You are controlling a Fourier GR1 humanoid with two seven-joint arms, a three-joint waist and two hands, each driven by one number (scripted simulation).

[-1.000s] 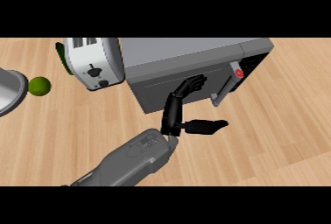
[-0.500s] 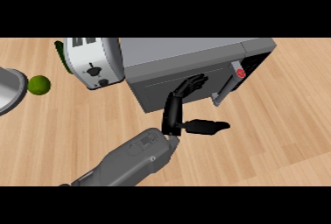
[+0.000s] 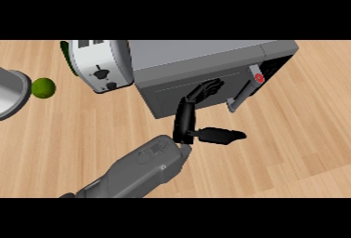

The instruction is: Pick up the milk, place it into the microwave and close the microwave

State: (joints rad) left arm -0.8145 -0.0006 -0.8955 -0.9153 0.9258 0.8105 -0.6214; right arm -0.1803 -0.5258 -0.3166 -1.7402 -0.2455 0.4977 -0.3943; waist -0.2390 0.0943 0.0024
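Milk shows nowhere in the head view, neither on the table (image 3: 288,139) nor in a robot hand; it is probably already inside the microwave (image 3: 205,69), though the door hides the inside and this cannot be checked. The microwave sits at the top of the view, its grey door (image 3: 198,90) nearly flat against the body, with a narrow gap at the handle (image 3: 241,95) side beside the red button (image 3: 258,78). One robot hand (image 3: 188,123), which forearm it belongs to being unclear, rests its outstretched fingers (image 3: 205,89) on the door face, thumb stuck out to the side, holding nothing. The other robot hand is out of sight. Judging by this, picking and placing look finished and only the last push to latch the door remains. A toaster (image 3: 99,65) stands just left of the microwave, a lime (image 3: 42,87) and a grey bowl (image 3: 10,93) farther left.
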